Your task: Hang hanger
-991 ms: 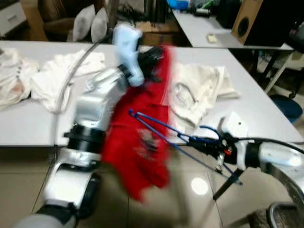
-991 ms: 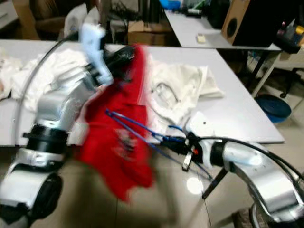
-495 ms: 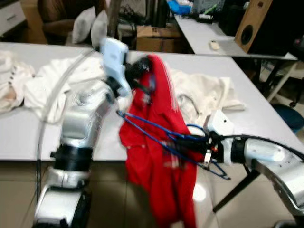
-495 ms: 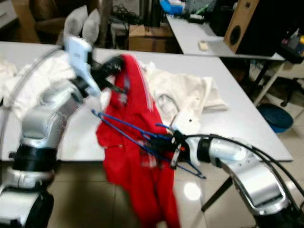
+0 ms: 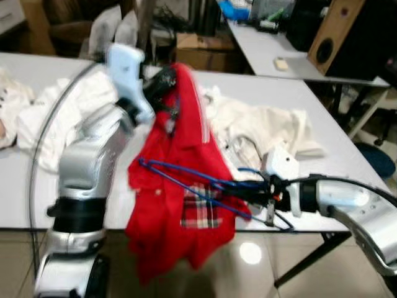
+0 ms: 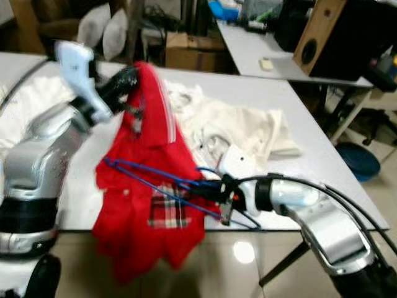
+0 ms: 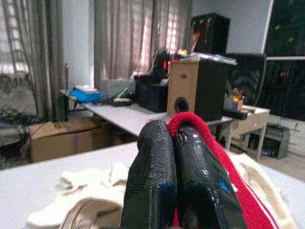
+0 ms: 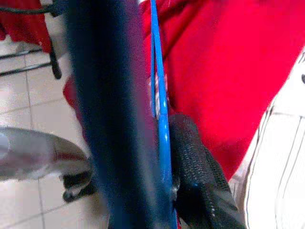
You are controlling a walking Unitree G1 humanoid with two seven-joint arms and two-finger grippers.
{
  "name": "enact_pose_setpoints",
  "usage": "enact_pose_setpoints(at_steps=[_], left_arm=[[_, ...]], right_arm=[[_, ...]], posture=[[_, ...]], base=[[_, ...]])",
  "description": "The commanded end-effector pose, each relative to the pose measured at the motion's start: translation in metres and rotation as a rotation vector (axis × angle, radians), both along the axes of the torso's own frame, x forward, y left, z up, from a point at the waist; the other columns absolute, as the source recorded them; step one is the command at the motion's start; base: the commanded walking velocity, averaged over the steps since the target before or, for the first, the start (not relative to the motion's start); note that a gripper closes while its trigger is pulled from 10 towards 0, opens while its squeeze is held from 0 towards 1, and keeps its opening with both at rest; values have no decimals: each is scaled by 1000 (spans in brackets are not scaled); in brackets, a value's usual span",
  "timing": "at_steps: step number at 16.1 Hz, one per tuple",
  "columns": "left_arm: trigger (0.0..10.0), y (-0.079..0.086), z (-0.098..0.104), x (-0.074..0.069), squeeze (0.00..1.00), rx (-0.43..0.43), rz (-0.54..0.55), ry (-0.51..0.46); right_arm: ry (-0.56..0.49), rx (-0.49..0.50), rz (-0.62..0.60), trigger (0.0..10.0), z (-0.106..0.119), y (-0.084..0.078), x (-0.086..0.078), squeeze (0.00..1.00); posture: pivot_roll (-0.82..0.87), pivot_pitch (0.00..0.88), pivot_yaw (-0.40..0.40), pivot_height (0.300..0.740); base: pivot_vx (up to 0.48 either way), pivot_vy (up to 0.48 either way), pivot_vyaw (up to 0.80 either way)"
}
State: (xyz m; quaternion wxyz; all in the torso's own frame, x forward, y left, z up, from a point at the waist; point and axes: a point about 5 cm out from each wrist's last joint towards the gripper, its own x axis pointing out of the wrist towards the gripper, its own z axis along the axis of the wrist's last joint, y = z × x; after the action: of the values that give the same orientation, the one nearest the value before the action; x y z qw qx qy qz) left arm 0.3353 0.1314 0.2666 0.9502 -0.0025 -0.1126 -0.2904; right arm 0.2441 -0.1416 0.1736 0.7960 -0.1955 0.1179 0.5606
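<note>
White table (image 5: 338, 133) strewn with pale clothes (image 5: 273, 127). Above its front edge, left gripper (image 5: 166, 79) pinches a red shirt (image 5: 180, 186) by the collar; right gripper (image 5: 257, 189) clamps a blue hanger (image 5: 186, 174) lying against it.

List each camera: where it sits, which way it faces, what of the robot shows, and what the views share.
Left eye view: on the head, facing forward and down at the white table; both silver arms show, the left gripper pinching the red shirt.
Right eye view: the same scene from the other eye; the right gripper holds the blue hanger.
Left wrist view: along the left gripper's shut fingers, toward a speaker.
Right wrist view: along the right gripper's fingers, down at the floor.
Shared: the red shirt is in all four.
</note>
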Motion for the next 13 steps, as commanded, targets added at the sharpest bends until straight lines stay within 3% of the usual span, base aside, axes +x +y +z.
enact_pose_setpoints(at_steps=[1,5,7,8,9,10,11,12,13], left_arm=[[10000,7,20,1,0,-32,30,-76],[10000,-9,53,-5,0,-44,-127,-160],[10000,-10,68,-7,0,-58,-167,-202],[10000,-8,93,-7,0,-92,-196,-286],[10000,-6,109,-10,0,-130,-216,-335],[10000,-3,127,-14,0,-176,-226,-396],[10000,-1,137,-16,0,-200,-227,-438],[10000,6,155,-22,0,-252,-215,-517],[10000,10,163,-26,0,-283,-207,-560]], right_arm=[[-13,-10,37,10000,5,0,1,0],[-64,-36,53,10000,12,1,23,0],[-111,-66,50,10000,21,3,47,0],[-198,-183,-20,10000,34,-2,84,0],[-274,-238,-84,10000,45,-5,104,0],[-445,-292,-235,10000,69,-9,130,0],[-597,-317,-336,10000,89,-10,143,0],[-882,-249,-503,10000,138,-9,156,0],[-959,-87,-540,10000,169,-5,154,0]], posture=[[-34,0,-95,740],[-45,0,-73,740],[-52,0,-74,740],[-51,0,-80,740],[-48,0,-85,740],[-44,0,-89,740],[-41,0,-92,740],[-38,0,-97,740],[-34,0,-102,740]], base=[[0,0,0],[0,0,0],[0,0,0],[0,0,0],[0,0,0],[0,0,0],[0,0,0],[0,0,0],[0,0,0]])
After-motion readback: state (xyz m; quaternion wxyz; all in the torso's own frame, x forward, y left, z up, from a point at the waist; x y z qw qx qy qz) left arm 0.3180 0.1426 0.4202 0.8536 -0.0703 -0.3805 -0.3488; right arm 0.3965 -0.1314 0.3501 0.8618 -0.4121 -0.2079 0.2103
